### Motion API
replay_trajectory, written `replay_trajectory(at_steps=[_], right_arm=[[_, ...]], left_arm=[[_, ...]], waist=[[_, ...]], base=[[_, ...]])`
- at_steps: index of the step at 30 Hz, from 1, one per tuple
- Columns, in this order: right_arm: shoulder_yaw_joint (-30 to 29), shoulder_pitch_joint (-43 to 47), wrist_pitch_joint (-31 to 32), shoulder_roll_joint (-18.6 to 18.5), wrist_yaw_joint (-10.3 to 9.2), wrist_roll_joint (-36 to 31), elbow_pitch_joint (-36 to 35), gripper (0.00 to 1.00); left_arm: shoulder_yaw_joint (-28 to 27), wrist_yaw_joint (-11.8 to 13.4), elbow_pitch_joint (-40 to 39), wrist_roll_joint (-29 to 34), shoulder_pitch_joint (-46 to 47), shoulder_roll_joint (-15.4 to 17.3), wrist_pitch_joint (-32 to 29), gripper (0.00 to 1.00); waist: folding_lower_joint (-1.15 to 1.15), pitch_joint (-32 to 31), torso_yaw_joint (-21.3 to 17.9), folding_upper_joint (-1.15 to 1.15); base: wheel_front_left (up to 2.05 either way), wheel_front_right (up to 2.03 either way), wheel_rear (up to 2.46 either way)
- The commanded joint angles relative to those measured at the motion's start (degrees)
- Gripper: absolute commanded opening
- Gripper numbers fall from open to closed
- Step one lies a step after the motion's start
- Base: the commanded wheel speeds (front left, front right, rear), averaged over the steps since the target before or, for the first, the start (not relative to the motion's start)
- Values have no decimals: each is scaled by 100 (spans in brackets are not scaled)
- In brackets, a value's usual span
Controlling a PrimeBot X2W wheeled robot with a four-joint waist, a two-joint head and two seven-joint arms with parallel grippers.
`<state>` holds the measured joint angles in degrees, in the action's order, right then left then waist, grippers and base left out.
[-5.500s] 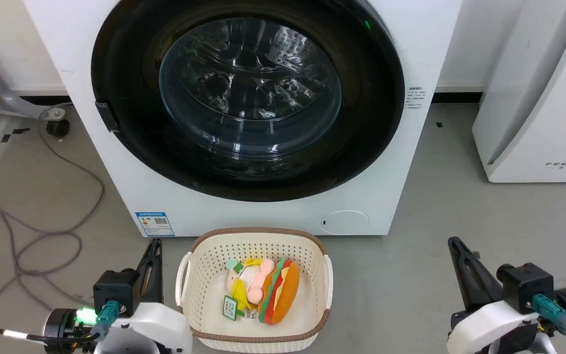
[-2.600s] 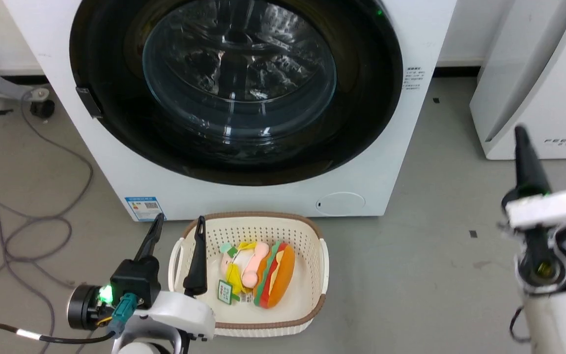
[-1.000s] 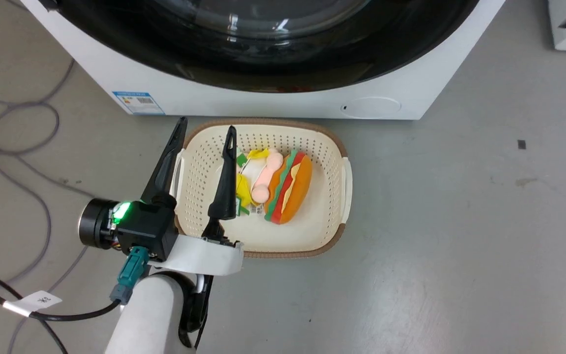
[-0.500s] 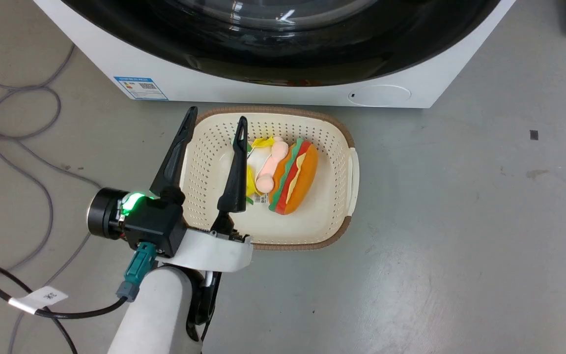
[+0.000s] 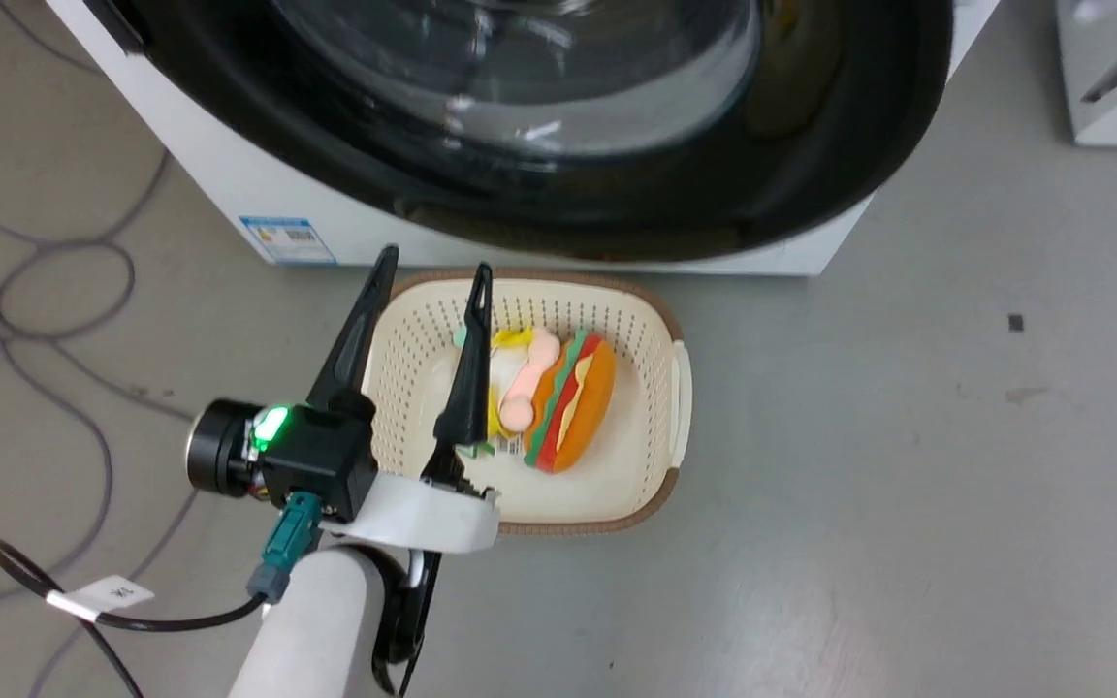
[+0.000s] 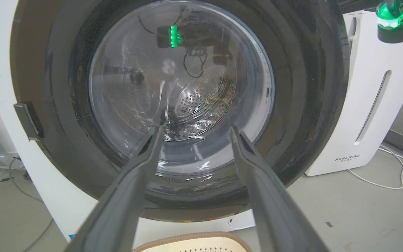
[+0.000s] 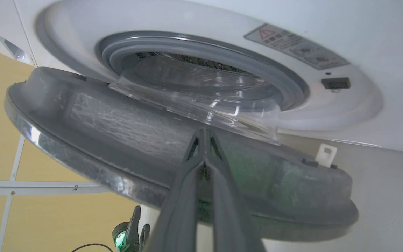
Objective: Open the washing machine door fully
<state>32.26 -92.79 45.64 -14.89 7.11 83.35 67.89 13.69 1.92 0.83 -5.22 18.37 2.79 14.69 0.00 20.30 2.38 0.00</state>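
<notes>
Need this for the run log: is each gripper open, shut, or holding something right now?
Left gripper: open, holding nothing.
Right gripper: shut, holding nothing, tips at the inner face of the washing machine door.

Floor: we see smooth grey concrete (image 5: 859, 543), lightly scuffed.
Washing machine: our landmark; its white body (image 5: 219, 184) stands on the floor.
Basket: cream, perforated, brown-rimmed (image 5: 680, 388); we find it on the floor just in front of the washing machine.
Cables: grey loops (image 5: 132, 283) trail over the floor to our left of the washing machine.
White appliance: stands on the floor (image 6: 362, 105) just beside the washing machine, to our right.
White cord: curls on the floor (image 6: 395, 188) beyond that appliance, farther from the washing machine.
Dark mark: a small square (image 5: 1015, 323) near the washing machine's right front corner.
</notes>
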Motion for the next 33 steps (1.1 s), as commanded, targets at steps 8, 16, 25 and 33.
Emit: replay_trajectory(at_steps=[8,16,25,33], right_arm=[[16,1122,364,-88,37,192,-521,0],[41,1938,810,-125,37,384,-1148,0],[134,2909,1240,-120,37,590,-2077,0],[193,3735,1411,-18,37,845,-2940,0]], left_arm=[[-88,6,181,36,-448,9,30,100],[-216,-4,329,94,-863,9,30,100],[-308,-56,455,164,-1219,9,30,100],[-326,-108,562,214,-1468,9,30,100]], waist=[[0,-645,-79,0],[0,-1181,-210,0],[0,-1610,-283,0],[0,-1920,-145,0]], base=[[0,0,0],[0,0,0],[0,0,0],[0,0,0]])
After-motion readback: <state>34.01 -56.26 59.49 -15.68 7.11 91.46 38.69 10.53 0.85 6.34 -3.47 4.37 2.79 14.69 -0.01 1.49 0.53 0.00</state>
